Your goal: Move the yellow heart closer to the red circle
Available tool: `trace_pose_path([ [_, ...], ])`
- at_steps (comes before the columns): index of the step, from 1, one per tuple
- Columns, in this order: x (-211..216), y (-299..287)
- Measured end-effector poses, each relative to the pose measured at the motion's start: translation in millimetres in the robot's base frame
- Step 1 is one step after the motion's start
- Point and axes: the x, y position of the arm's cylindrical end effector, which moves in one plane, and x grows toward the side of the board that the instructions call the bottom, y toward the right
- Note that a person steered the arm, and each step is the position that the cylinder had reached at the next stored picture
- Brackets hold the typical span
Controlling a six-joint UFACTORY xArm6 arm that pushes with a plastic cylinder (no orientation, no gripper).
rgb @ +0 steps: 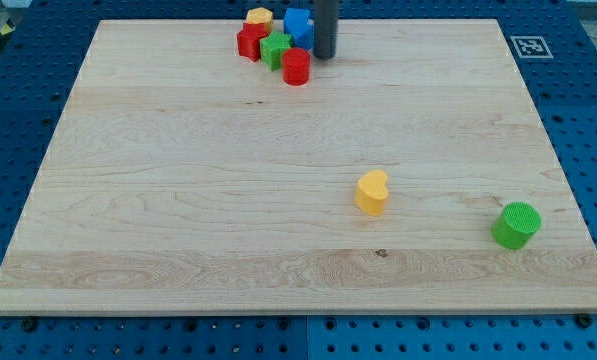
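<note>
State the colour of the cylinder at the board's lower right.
Green cylinder, ribbed top, clear in the camera view.

You have the yellow heart (372, 192) standing alone on the tabletop (178, 200), well toward the view's bottom and right of the red circle (296, 67). The green cylinder (516, 225) sits farther right of the heart. Just beside the circle, toward the view's top, cluster the green block (275, 48), red block (250, 42), yellow block (259, 17) and blue block (298, 24); my tip (324, 56) stands just right of it.

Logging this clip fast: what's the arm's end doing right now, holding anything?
My tip: a bare rod, holding nothing, at the view's top beside the blue block, far from the yellow heart.
</note>
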Motion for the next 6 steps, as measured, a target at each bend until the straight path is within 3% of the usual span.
trace_pose_path([
  [1,20,48],
  [4,212,125],
  [5,264,125],
  [6,286,101],
])
